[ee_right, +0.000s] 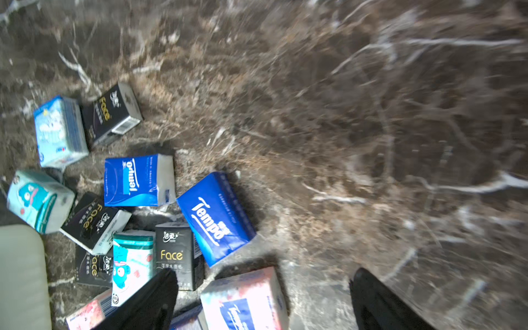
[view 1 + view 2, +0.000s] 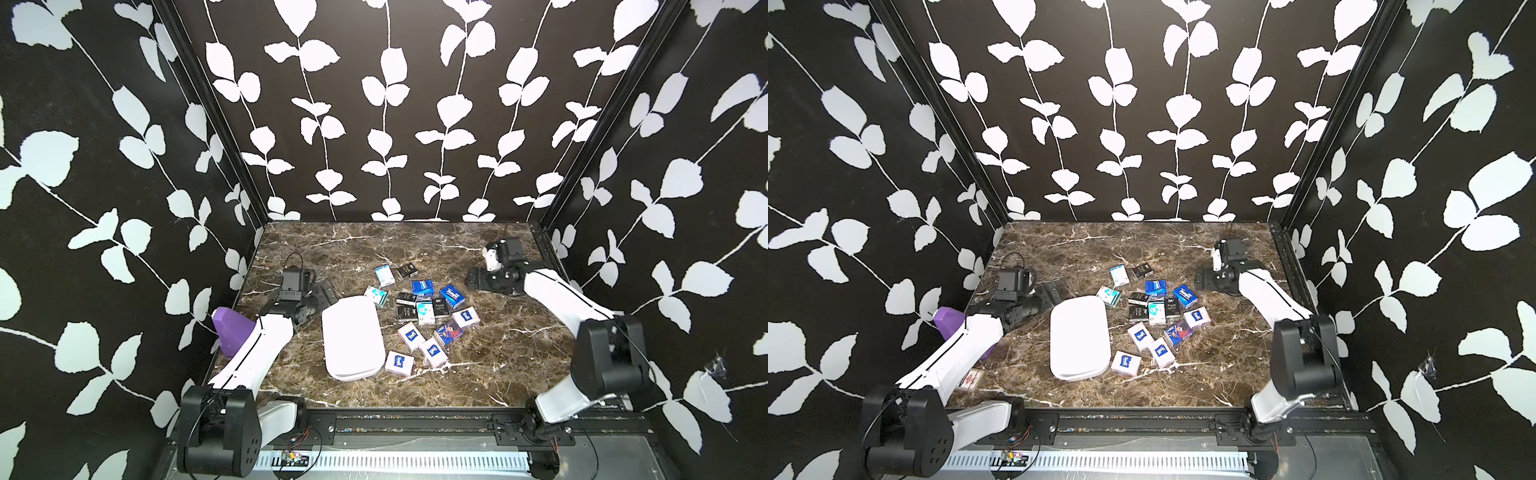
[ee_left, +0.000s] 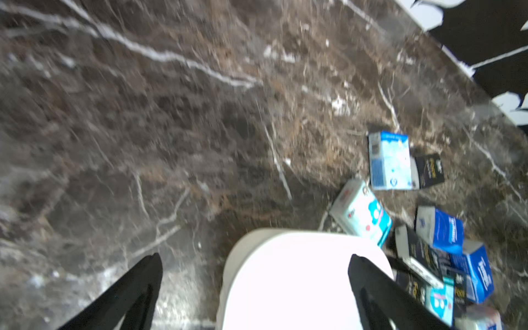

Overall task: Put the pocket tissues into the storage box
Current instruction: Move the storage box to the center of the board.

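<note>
The storage box point(image 2: 352, 336) lies lengthwise, near to far, on the marble table point(image 2: 415, 245) a little left of centre. Its white surface is washed out by glare in both top views, so its inside cannot be made out. The pocket tissues point(image 2: 425, 311) lie on the table to the right of it, in a loose pile running from far to near. A teal-and-white pack point(image 2: 376, 295) sits just beside the box's far right corner, and two blue packs point(image 2: 423, 286) and several black packs point(image 2: 405, 313) crowd the middle. A cartoon pack point(image 2: 448, 332) lies tilted among them, and a white pack with a blue logo point(image 2: 400, 362) rests just beside the box's near right side. The left gripper point(image 2: 327, 292) hangs at the box's far left corner; the left wrist view shows its jaws spread wide with nothing between them, one finger point(image 3: 371, 285) showing over the box's far end. The right gripper point(image 2: 473, 279) hovers to the right of the pile, well apart from the box, pointing left. The right wrist view shows its jaws wide apart and holding nothing, one finger point(image 1: 160, 297) showing in front of the pile's near middle. A purple object point(image 2: 232, 332) stands at the table's left edge, partly hidden behind the left arm.
</note>
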`<action>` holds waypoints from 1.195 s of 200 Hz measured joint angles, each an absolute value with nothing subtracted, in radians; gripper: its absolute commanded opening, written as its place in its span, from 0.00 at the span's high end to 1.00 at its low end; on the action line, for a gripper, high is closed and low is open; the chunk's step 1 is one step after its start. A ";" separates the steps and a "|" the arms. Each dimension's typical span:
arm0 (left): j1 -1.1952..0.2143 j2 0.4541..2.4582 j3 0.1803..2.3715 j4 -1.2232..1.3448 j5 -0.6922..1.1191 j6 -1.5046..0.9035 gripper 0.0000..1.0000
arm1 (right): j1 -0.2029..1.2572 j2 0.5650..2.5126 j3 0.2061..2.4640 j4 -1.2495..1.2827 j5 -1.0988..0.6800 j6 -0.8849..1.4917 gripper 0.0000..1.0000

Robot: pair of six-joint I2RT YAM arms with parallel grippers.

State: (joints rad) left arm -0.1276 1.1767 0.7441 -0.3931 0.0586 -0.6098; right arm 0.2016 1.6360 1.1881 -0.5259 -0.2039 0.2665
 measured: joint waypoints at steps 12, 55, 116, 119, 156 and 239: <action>-0.138 1.177 0.742 -0.417 0.072 -0.620 0.01 | 0.221 1.704 1.252 -0.565 -0.209 0.249 0.08; -0.146 1.147 0.717 -0.460 0.098 -0.669 0.01 | 0.310 1.900 1.467 -0.670 -0.175 0.149 0.09; -0.155 1.050 0.672 -0.472 0.102 -0.728 0.01 | 0.398 2.012 1.538 -0.748 -0.073 0.048 0.09; -0.157 1.047 0.665 -0.470 0.105 -0.735 0.01 | 0.398 2.016 1.538 -0.751 -0.068 0.045 0.10; -0.197 1.032 0.575 -0.426 0.140 -0.805 0.01 | 0.397 2.043 1.538 -0.768 -0.040 0.022 0.18; -0.352 1.090 0.534 -0.300 0.133 -0.921 0.01 | 0.397 2.054 1.538 -0.749 -0.070 0.042 0.24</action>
